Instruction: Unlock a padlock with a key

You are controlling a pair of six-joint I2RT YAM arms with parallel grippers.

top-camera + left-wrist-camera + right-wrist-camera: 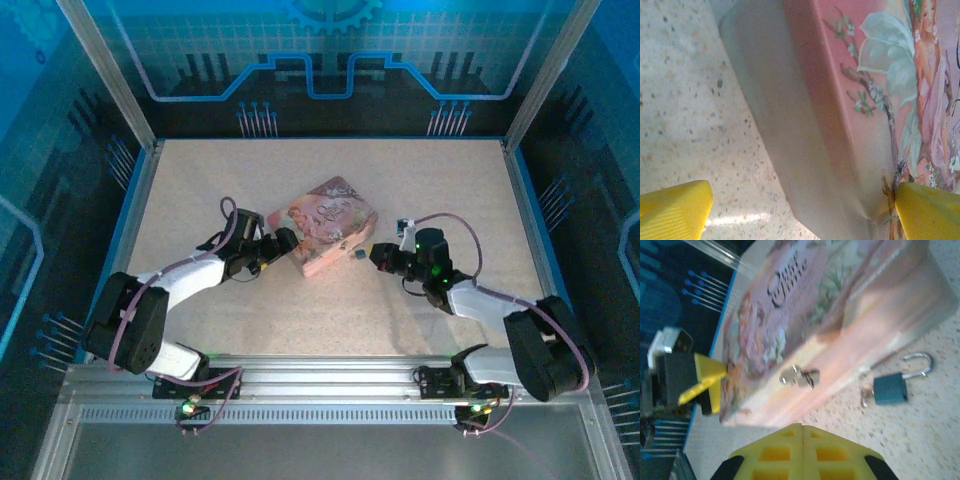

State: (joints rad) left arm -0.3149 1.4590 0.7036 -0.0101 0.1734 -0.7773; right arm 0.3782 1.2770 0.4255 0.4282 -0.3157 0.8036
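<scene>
Top view: I have the left claw (282, 243) at the left corner of the pink picture tin (333, 225), which lies flat near the middle of the table (200, 180), turned at an angle. On the left wrist view its two yellow fingers (672, 212) stand wide apart and straddle the tin's edge. One is over bare speckled table with a gap to the tin's wall, the other over the printed lid. So that claw is apart and not clamped on anything. The tin's lid is down, and a small silvery clasp (800, 376) sits on the long side wall that faces the right arm. Just beside that wall, on the table, lies the padlock (889, 388). It has a dark bluish body and a silvery U-shaped shackle (917, 365) at the end that points away from the clasp. I can't tell whether the shackle is latched or popped. The key (866, 398) is a tiny grey bit touching the padlock's other end, between the lock body and the tin wall. I can't tell whether it sits in the keyhole. A thin strip of table shows between the lock and the tin. The right claw (801, 432) has its yellow fingers pressed together tip to tip, seam closed, aimed at the tin's clasp side. In the top view its tip is just right of the padlock, near it. They don't touch.
</scene>
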